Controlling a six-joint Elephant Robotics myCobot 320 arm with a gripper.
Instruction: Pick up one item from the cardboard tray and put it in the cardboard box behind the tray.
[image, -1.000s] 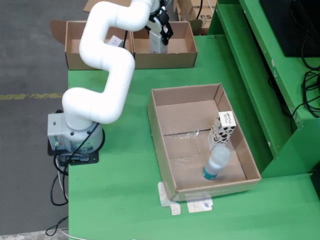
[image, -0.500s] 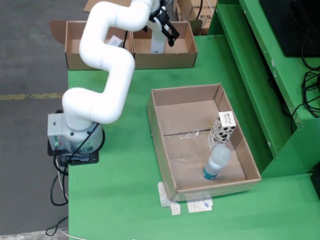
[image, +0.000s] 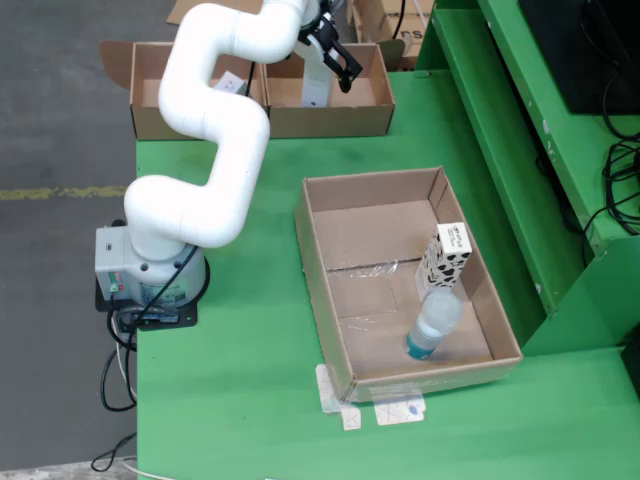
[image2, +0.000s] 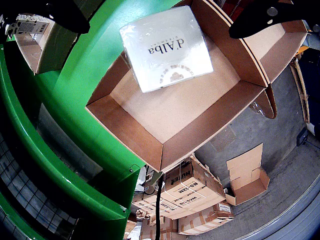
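Observation:
The cardboard tray sits mid-table and holds a black-and-white spotted carton standing on end and a clear water bottle with a blue band at its base. Behind it is an open cardboard box. My gripper hangs over that box, open. In the wrist view the two dark fingers stand wide apart at the top corners, gripper. A white d'Alba carton lies under them inside the box, touching neither finger. It shows white and upright in the fixed view.
A second open cardboard box stands left of the first in the fixed view, right of it in the wrist view. The arm's base is at the table's left edge. A raised green shelf runs along the right. Stacked cartons sit on the floor beyond.

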